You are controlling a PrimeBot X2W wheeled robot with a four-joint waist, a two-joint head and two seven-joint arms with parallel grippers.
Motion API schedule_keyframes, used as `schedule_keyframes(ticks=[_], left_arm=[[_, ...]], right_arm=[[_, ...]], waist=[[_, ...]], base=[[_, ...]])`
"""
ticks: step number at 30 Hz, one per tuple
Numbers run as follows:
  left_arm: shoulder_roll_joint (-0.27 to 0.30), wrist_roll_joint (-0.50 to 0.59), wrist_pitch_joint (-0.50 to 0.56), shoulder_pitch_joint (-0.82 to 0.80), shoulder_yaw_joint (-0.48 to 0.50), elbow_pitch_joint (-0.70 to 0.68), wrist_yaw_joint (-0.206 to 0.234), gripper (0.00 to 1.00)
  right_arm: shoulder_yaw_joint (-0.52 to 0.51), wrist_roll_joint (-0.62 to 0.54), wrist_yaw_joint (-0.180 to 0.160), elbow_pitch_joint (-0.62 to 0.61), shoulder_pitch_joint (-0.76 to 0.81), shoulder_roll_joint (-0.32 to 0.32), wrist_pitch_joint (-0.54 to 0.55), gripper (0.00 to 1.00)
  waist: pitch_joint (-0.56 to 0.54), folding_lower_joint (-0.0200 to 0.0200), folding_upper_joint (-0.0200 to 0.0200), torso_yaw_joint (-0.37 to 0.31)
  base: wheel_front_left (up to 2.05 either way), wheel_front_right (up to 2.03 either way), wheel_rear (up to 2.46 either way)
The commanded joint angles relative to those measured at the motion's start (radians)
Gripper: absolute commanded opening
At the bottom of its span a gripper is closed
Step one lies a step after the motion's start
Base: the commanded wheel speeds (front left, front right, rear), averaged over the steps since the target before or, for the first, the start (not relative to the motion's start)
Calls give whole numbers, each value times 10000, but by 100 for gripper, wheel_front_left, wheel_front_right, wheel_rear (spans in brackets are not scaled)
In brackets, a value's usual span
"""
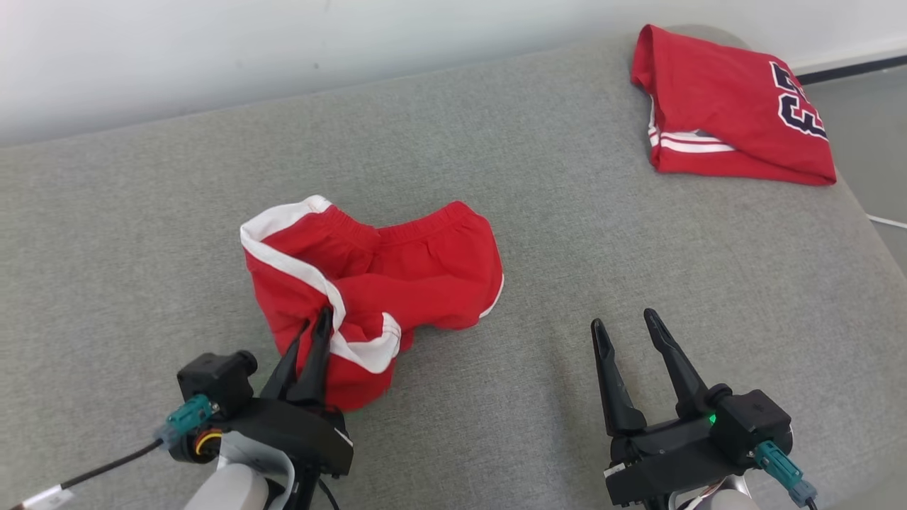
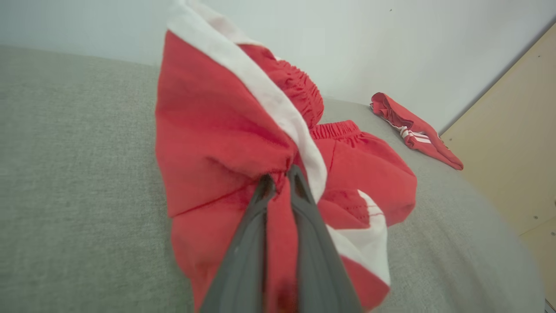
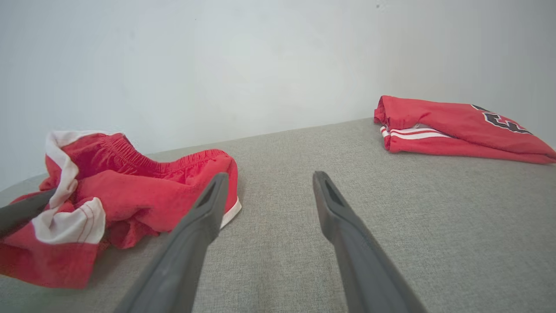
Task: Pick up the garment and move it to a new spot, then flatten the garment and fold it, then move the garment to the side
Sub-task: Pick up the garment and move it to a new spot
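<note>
The garment (image 1: 397,269) is a pair of red shorts with white trim, crumpled in the middle of the grey padded surface (image 1: 538,234). My left gripper (image 1: 317,326) is shut on the shorts' near left part, pinching red cloth by the white stripe. In the left wrist view the garment (image 2: 217,130) rises in a bunched fold from between my fingertips (image 2: 264,184). My right gripper (image 1: 623,320) hovers open to the right of the shorts, with nothing between its fingers. The right wrist view shows the garment (image 3: 130,191) to the left of the open right gripper (image 3: 269,176).
A folded red jersey (image 1: 730,106) with white stripes and a dark number lies at the far right corner; the same jersey (image 3: 456,126) is at the right in the right wrist view. A pale wall (image 1: 283,42) runs behind the surface. A beige panel (image 2: 512,130) stands at the right.
</note>
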Motion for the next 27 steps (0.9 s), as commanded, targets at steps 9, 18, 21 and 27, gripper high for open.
schedule_keyframes(ticks=[9,18,21,27], left_arm=[[-145,944,-590,144,236,-25,-113,100],[-39,2237,-604,1099,1867,-1713,180,100],[-114,2964,-604,1754,2641,-2236,213,100],[-547,4230,-606,3273,4109,-2569,181,100]], right_arm=[[-173,-210,-27,66,241,29,2,100],[-327,-325,-27,-46,367,26,2,100],[-362,-339,-27,-70,428,26,2,100],[-378,-390,-27,-101,616,27,3,100]], waist=[[-684,0,0,735],[-1053,0,0,1164],[-1173,0,0,1261],[-1343,0,0,1427]], base=[[0,0,0],[0,0,0],[0,0,0],[0,0,0]])
